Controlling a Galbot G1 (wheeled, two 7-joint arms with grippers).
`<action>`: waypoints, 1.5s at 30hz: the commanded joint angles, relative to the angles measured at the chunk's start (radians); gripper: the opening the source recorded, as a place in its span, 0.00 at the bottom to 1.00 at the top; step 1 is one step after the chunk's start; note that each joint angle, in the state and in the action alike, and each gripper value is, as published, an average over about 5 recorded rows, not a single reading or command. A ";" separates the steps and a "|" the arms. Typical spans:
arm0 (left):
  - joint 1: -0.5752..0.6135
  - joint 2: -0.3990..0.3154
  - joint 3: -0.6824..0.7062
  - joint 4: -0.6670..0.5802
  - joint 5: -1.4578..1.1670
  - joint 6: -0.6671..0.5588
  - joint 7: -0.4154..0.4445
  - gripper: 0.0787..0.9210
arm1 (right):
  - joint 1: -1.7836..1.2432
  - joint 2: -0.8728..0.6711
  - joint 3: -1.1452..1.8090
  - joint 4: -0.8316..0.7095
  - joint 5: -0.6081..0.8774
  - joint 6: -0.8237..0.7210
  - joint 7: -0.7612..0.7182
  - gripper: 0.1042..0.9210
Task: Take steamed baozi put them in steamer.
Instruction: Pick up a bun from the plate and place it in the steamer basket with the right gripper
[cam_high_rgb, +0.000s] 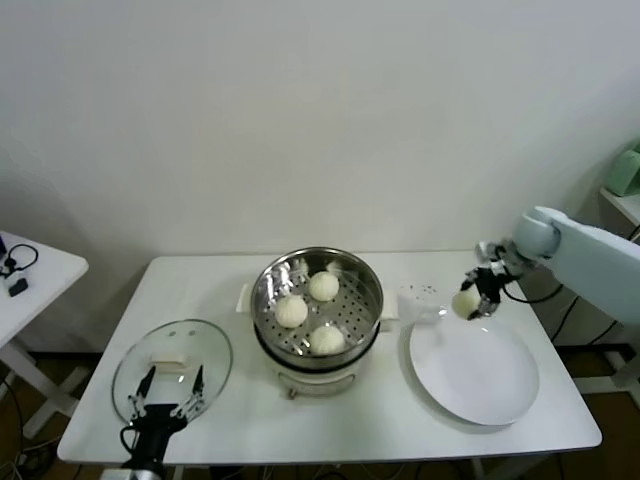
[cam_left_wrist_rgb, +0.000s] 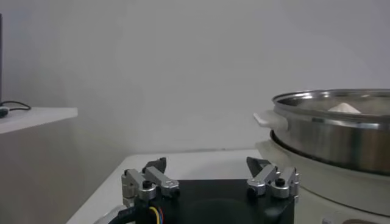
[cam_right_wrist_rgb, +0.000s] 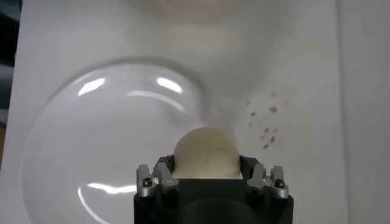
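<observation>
Right claw (cam_high_rgb: 472, 300) clamped on one small round cream-white dough bun (cam_right_wrist_rgb: 205, 152), raised over the far-left rim of the flat round white plate (cam_high_rgb: 480, 385), at about 3 o'clock from the round shiny stainless-steel steamer pot (cam_high_rgb: 362, 322). Three more cream-white buns (cam_high_rgb: 323, 286) resting on the pot's perforated floor. Left claw (cam_high_rgb: 170, 388) parked with fingers apart above the round glass lid (cam_high_rgb: 215, 350), at 8 o'clock on the white table (cam_high_rgb: 330, 425).
</observation>
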 joint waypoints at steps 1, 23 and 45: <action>-0.002 0.005 0.009 -0.004 0.004 -0.001 0.000 0.88 | 0.429 0.211 -0.360 0.018 0.486 -0.087 0.004 0.71; -0.066 0.000 0.073 -0.025 0.032 0.026 -0.020 0.88 | 0.416 0.519 -0.498 0.060 0.731 -0.149 0.107 0.72; -0.073 0.011 0.068 -0.015 0.038 0.028 -0.023 0.88 | 0.295 0.496 -0.515 0.061 0.646 -0.154 0.143 0.72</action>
